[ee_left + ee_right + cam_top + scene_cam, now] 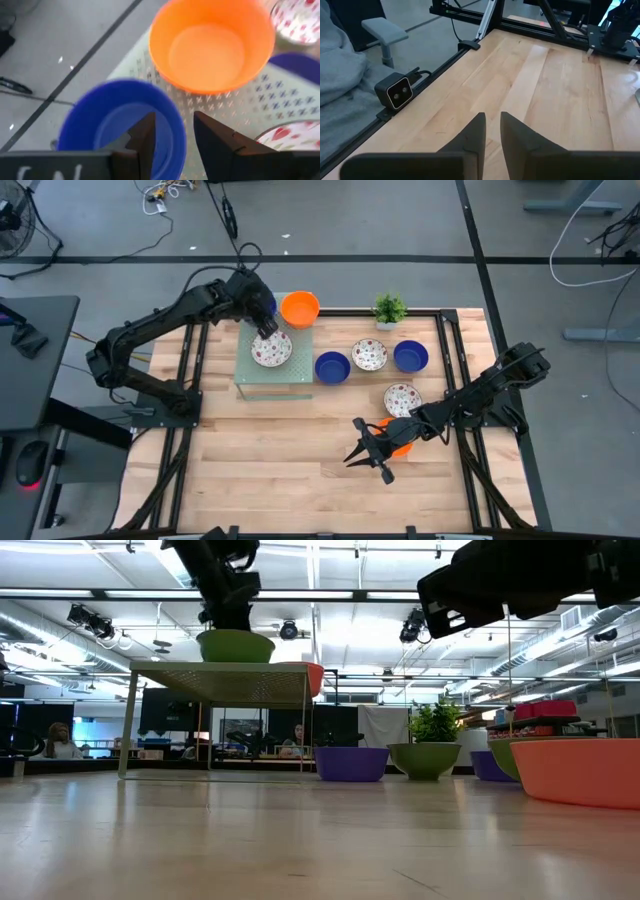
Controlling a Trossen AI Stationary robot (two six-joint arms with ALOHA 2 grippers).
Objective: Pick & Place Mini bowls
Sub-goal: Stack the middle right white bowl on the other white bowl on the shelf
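Note:
A dark blue bowl (100, 120), an orange bowl (299, 308) and a white floral bowl (271, 348) sit on a small perforated stand (252, 376). My left gripper (174, 137) is open above the stand, with its fingers on either side of the blue bowl's rim. On the table rest two blue bowls (332, 366) (410, 356), two floral bowls (369, 354) (402, 398) and an orange bowl (402, 442) lying under my right wrist. My right gripper (492, 132) hovers over bare wood, its fingers nearly together and holding nothing. My left gripper comes down from above with one finger (145, 142) inside the blue bowl and the other (215, 140) outside its rim (181, 131), on the side toward the orange bowl. I cannot tell whether either finger touches the rim. The bowl sits upright on the stand.
A small green potted plant (389, 308) stands at the table's far edge. A black frame (470, 380) borders the wooden top. Open wood (270, 460) lies on the near left. A small camera (395, 91) sits at the table's near edge. People sit in the room beyond.

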